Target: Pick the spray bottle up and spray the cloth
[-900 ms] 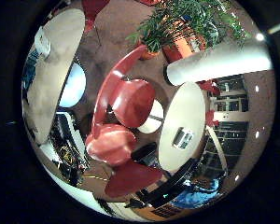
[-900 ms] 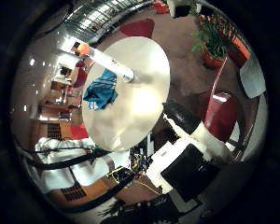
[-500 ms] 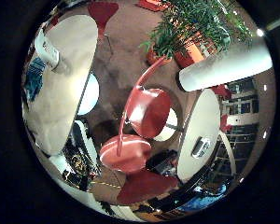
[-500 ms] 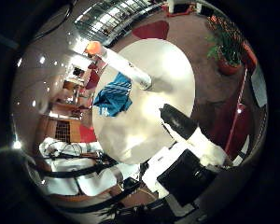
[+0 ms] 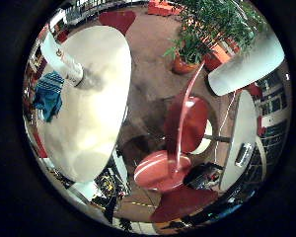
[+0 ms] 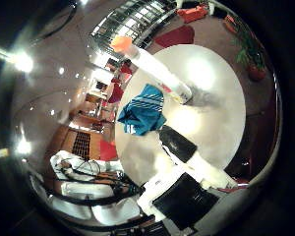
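Fingers [image 6: 187, 152] look relaxed and hold nothing, so I hover above the round white surface [image 6: 221, 118], its tall white orange-capped spray bottle [image 6: 157, 69] beside the crumpled teal striped cloth [image 6: 140, 115].

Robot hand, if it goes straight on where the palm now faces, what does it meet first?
Probably the round white table, near the white spray bottle standing beside the teal striped cloth; depth is unclear.

1. The tabletop [image 6: 221, 123] is seen as plain pale cream.
2. On the tabletop, the cloth [image 6: 141, 115] is shown in teal blue, crossed by thin white stripes.
3. Beside the cloth, the spray bottle [image 6: 155, 69] is coloured white, topped by an orange head.
4. The robot hand [image 6: 187, 152] is made up of white and black parts.
5. Beyond the tabletop, red chairs [image 5: 180, 143] and a green plant [image 5: 207, 29] in an orange pot are seen.
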`<state>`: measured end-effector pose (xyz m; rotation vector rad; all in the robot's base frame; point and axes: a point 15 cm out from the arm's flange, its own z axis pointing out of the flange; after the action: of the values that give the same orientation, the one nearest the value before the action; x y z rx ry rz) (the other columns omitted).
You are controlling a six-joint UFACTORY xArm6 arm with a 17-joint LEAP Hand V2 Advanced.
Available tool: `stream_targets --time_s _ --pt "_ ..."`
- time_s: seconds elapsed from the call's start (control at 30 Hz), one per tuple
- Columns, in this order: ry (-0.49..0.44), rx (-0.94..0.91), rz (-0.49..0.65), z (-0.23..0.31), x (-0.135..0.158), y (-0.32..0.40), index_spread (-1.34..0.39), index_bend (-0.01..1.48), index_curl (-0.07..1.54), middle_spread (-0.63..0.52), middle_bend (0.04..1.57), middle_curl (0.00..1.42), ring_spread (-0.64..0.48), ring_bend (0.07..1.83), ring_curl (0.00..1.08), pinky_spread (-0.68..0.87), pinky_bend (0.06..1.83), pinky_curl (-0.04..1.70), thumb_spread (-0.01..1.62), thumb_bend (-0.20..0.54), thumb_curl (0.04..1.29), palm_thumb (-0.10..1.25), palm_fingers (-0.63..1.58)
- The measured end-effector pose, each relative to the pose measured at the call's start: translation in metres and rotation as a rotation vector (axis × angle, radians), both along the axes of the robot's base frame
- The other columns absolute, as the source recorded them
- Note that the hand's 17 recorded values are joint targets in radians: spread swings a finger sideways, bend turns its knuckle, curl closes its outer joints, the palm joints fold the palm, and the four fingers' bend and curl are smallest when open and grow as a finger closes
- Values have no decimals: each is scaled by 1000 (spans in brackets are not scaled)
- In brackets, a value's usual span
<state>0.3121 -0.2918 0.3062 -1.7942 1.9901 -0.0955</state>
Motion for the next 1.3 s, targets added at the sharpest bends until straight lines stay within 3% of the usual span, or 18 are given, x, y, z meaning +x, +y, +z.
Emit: stream_targets --time_s 0.37,0.53,1.3 --pt "-1 13 113 -24 -30 -21 -244 155 275 25 280 375 179 304 274 428 373 309 1004 -32 288 501 184" --pt "-21 19 133 -21 -29 -49 -246 155 277 14 276 370 178 305 272 414 374 304 984 -32 283 471 186" --pt "-77 66 275 -33 40 -89 -270 148 267 -22 270 364 143 352 269 403 417 300 951 -28 284 407 200"
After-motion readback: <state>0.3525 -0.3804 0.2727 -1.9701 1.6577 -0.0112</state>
